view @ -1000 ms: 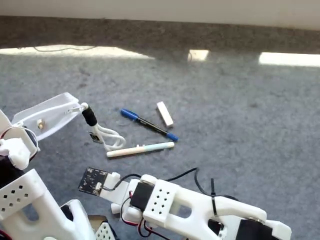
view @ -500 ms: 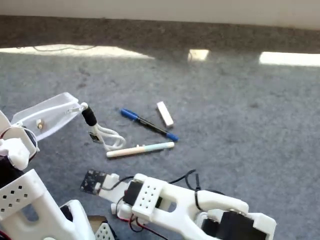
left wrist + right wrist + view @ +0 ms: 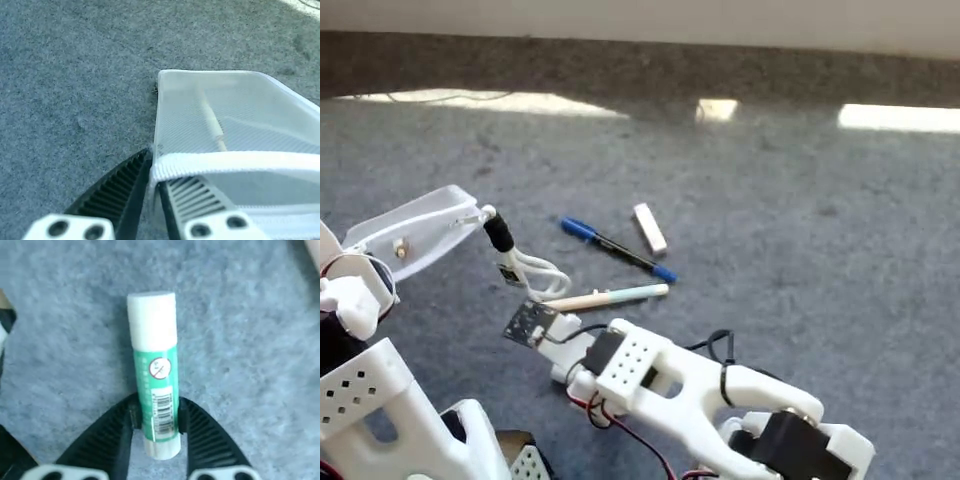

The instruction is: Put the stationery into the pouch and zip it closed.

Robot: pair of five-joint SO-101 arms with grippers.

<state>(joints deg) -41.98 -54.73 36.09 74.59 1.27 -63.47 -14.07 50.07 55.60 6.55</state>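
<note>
Right, my left gripper (image 3: 152, 167) is clenched on the rim of the mesh pouch (image 3: 225, 115), I judge to keep it raised with its mouth reachable. My right gripper (image 3: 159, 412) grasps the glue stick (image 3: 152, 340) near one end, the rest jutting out ahead of the jaws, ready for carrying. Whether it is off the grey mat (image 3: 260, 340) I cannot tell, and the pouch's zip is cut off. Ahead of the right jaws lie a blue pen (image 3: 615, 250), an eraser (image 3: 649, 227) and a pale pen (image 3: 605, 297).
</note>
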